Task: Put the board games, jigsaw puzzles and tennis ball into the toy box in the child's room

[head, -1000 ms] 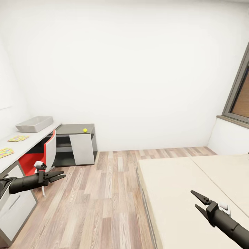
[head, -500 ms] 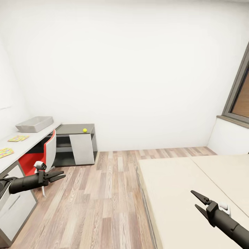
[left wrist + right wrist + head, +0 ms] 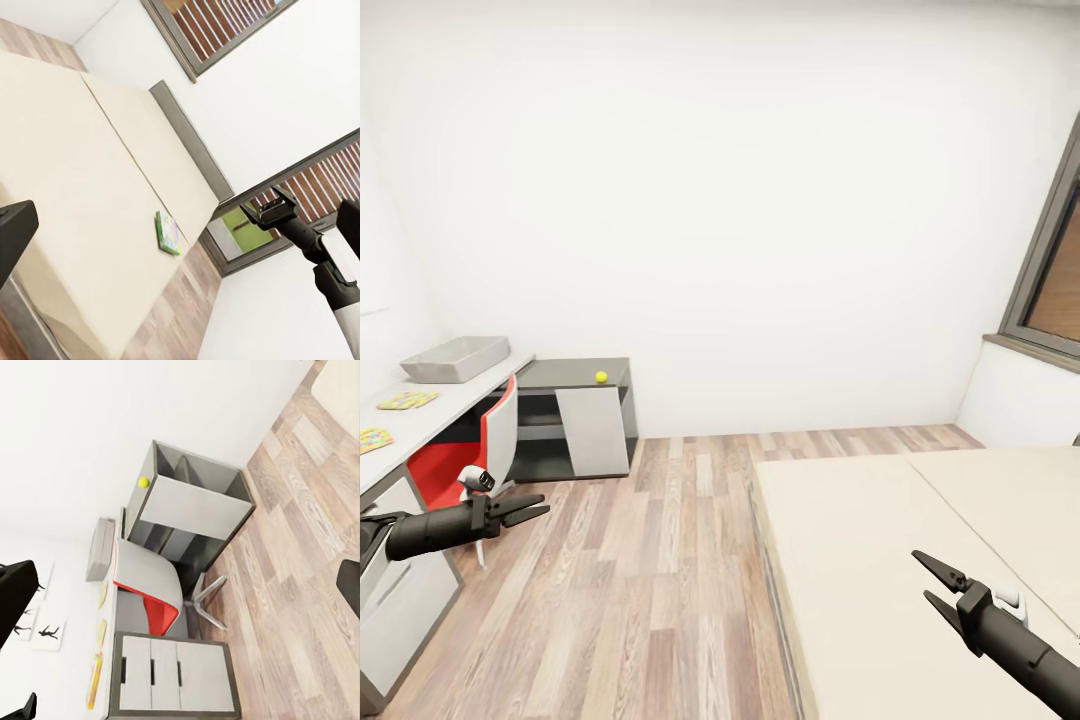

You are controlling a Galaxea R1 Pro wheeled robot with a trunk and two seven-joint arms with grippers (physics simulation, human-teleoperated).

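The grey toy box (image 3: 455,358) stands at the far end of the table (image 3: 455,398) by the left wall. Two jigsaw puzzles (image 3: 408,400) (image 3: 374,438) lie on the pale top nearer to me. The tennis ball (image 3: 601,376) rests on the dark corner section and is also seen from the right wrist (image 3: 143,481). A green-edged board game (image 3: 168,232) lies flat on the bed (image 3: 880,540). My left gripper (image 3: 532,513) hangs open over the floor beside the desk, holding nothing. My right gripper (image 3: 928,581) is open above the mattress, also holding nothing.
A red and white swivel chair (image 3: 485,440) is tucked under the desk, with white drawers (image 3: 174,684) beside it. Wood plank floor (image 3: 660,560) runs between desk and bed. A grey-framed window (image 3: 1055,270) is at the right.
The whole view has shifted a little, so the desk and its things sit slightly further left. Both arms keep the same pose, grippers still open.
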